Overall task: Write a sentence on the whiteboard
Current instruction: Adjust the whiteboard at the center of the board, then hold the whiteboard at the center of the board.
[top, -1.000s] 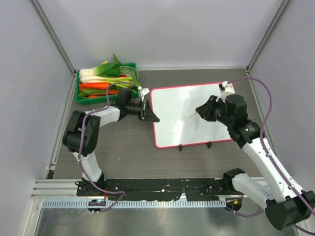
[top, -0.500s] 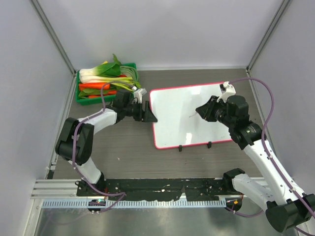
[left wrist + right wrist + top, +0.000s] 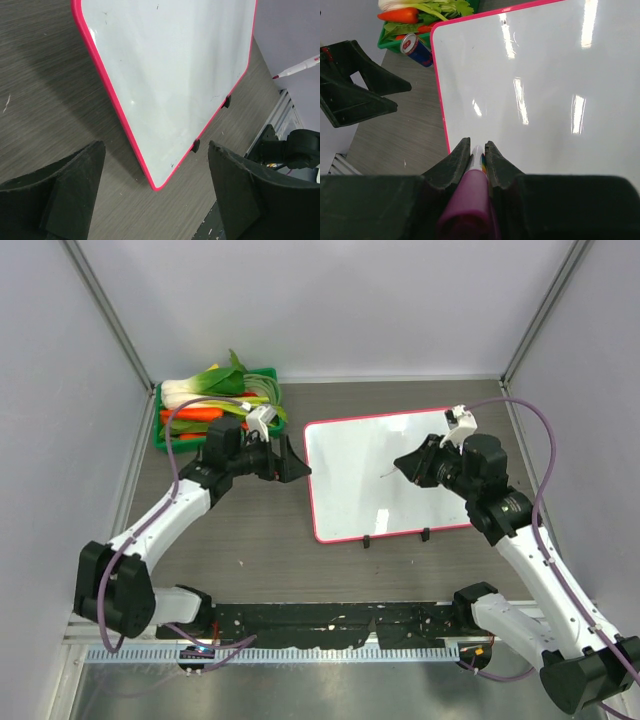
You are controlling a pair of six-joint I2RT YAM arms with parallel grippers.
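Observation:
The whiteboard (image 3: 360, 455) lies flat on the table, glossy white in a pink-red frame, and also fills the left wrist view (image 3: 170, 60) and the right wrist view (image 3: 545, 85). The sentence is out of view: the white surface shows only glare and faint specks. My right gripper (image 3: 404, 463) (image 3: 477, 150) hovers over the board's middle, shut on a marker (image 3: 470, 197) with a purple cap; its pink tip (image 3: 275, 77) points toward the board. My left gripper (image 3: 295, 462) (image 3: 155, 200) stands open just off the board's left edge, holding nothing.
A green crate (image 3: 170, 443) of vegetables sits at the back left, also in the right wrist view (image 3: 387, 42). A blue and red can (image 3: 417, 49) lies beside it near the board's corner. Two black feet (image 3: 367, 540) mark the board's near edge. Grey walls enclose the table.
The left gripper has opened and let go of the board's left edge, and its arm has swung out to the left. The right arm and marker have stayed put.

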